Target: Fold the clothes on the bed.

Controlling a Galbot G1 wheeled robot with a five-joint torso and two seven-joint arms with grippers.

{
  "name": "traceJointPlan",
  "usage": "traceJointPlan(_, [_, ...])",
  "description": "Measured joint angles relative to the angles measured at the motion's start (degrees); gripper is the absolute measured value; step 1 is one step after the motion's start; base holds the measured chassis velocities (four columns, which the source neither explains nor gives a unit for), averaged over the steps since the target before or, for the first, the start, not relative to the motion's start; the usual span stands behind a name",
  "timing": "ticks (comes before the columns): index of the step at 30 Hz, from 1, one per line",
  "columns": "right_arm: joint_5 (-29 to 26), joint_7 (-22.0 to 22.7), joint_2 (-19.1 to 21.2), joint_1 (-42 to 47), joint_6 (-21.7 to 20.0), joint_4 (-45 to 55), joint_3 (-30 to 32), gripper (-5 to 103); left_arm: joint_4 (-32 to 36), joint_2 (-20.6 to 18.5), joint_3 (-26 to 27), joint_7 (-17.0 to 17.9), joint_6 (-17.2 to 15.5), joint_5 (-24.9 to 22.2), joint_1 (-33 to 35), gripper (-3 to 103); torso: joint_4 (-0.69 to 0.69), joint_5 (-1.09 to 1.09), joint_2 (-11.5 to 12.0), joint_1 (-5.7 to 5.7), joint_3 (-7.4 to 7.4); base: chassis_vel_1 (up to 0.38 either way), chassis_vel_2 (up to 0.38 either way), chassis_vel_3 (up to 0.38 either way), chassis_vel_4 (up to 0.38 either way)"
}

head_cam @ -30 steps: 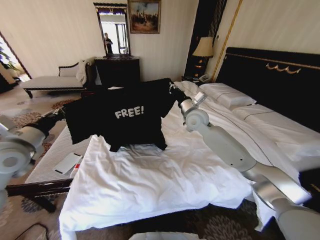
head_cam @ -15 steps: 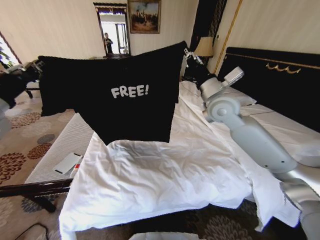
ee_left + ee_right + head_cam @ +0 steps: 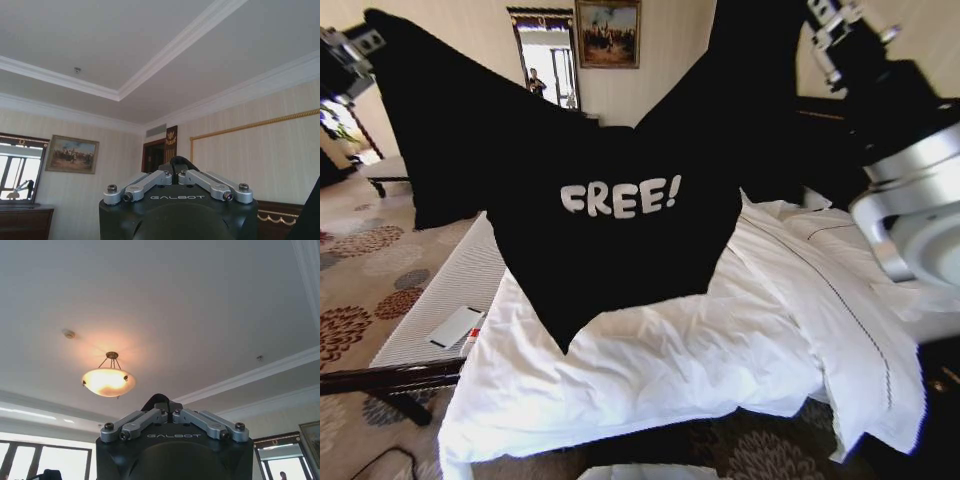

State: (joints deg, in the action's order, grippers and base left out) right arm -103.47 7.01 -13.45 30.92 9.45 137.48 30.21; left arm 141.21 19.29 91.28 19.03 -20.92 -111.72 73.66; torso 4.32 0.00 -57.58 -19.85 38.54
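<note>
T-shirt [image 3: 610, 200] | now lifted high off the bed [image 3: 650, 360] | left claw [image 3: 174, 176], right claw [image 3: 161, 407] each pinch a shoulder | spread, ready to lay flat

Daylight from the window [image 3: 47, 460] side lights the room evenly; a lit ceiling lamp [image 3: 108, 380] glows warm with a soft halo. The head view bends at its edges, and the nearby right arm [image 3: 910, 200] looks blurred.
</note>
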Motion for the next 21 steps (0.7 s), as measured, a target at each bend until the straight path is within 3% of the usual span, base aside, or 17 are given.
traceJointPlan(4, [-0.79,1.82,1.23,4.89,-0.47,2.56,5.63,0,1.90,1.89,-0.96,-0.13,-0.32,0.10,0.69,0,-0.01,0.01,0.00,0.00,0.00,0.000,0.000,0.000,0.000])
traceJointPlan(8, [0.21,6.85,1.16,6.36,-3.26,2.81,5.38,0,2.36,3.05,-4.37,0.34,-2.11,1.96,0.87,0,-0.01,-0.01,0.00,-0.01,0.00,0.000,0.000,0.000,0.000])
traceJointPlan(12, [7.25,14.47,-2.10,11.73,-11.75,-0.97,0.73,0,0.37,3.73,-15.50,3.58,-7.71,8.05,-0.19,0,-0.01,-0.01,0.00,-0.02,0.01,0.000,0.000,0.000,0.000])
traceJointPlan(13, [7.25,14.47,-2.10,11.73,-11.75,-0.97,0.73,0,0.37,3.73,-15.50,3.58,-7.71,8.05,-0.19,0,-0.01,-0.01,0.00,-0.02,0.01,0.000,0.000,0.000,0.000])
traceJointPlan(17, [15.48,15.47,-7.70,15.75,-16.51,-7.70,-6.69,0,-4.84,4.58,-27.77,3.77,-9.59,14.21,-1.83,0,0.00,0.04,0.01,-0.03,0.02,0.000,0.000,0.000,0.000])
traceJointPlan(18, [15.48,15.47,-7.70,15.75,-16.51,-7.70,-6.69,0,-4.84,4.58,-27.77,3.77,-9.59,14.21,-1.83,0,0.00,0.04,0.01,-0.03,0.02,0.000,0.000,0.000,0.000])
traceJointPlan(19, [17.77,15.99,-10.89,14.06,-17.64,-11.81,-12.56,0,-8.29,5.21,-34.69,3.49,-9.73,17.94,-3.45,0,0.04,0.01,0.01,-0.03,0.02,0.000,0.000,0.000,0.000])
traceJointPlan(21, [19.52,16.73,-14.62,10.31,-18.07,-16.59,-19.58,0,-12.32,6.13,-40.77,2.97,-9.74,21.87,-5.32,0,0.04,0.01,0.01,-0.03,0.02,0.000,0.000,0.000,0.000])
